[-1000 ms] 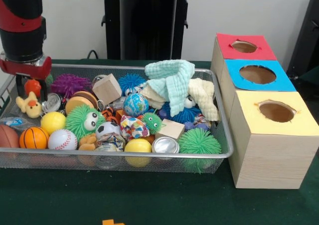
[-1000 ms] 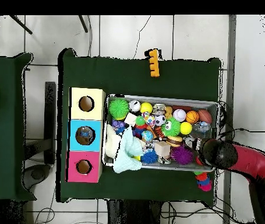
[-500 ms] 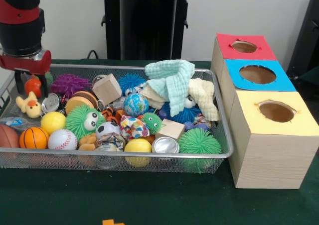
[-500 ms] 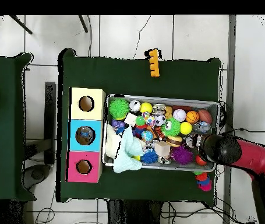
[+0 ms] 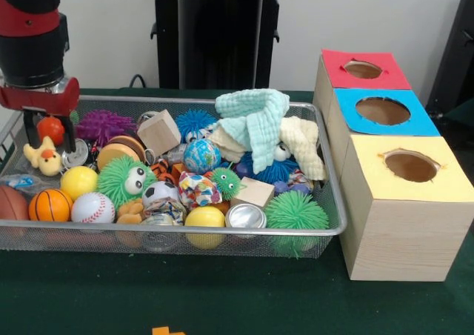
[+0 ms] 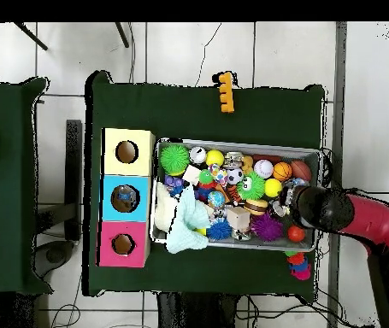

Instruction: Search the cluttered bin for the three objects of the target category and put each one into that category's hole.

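I log the gripper (image 5: 48,131) at frame left, fingers apart just in front of the small red ball (image 5: 49,128): light, smooth, likely slippery, best pinched across its middle.

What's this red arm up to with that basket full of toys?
The robot arm hangs its end effector over one end of a wire bin crammed with balls, fuzzy toys, wooden blocks, cans and cloths. Its fingers are open just in front of a small red ball next to a yellow duck, and grip neither. Beside the bin stand three boxes with round holes in red, blue and yellow tops.
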Robot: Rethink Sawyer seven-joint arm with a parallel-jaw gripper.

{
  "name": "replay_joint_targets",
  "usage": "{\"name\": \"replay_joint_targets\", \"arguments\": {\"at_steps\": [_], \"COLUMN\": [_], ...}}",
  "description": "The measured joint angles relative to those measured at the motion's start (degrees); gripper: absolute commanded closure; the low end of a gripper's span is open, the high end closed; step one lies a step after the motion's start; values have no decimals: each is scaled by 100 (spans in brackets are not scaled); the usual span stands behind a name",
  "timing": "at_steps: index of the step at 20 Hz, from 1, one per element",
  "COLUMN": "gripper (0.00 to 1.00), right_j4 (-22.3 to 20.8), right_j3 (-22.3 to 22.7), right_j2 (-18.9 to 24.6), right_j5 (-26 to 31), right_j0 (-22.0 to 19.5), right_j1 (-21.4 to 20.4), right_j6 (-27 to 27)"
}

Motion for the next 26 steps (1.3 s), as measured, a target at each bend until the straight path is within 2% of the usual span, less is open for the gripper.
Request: {"name": "replay_joint_targets", "arguments": {"at_steps": [10, 18, 26], "gripper": [0, 0, 0], "right_j4": [186, 211, 303], "right_j3": [-965, -1459, -1641], "right_j2": [230, 298, 298], "right_j5": [930, 1115, 1115], "right_j0": [84, 85, 85], "right_j1": [351, 589, 657], "right_j6": [0, 0, 0]}}
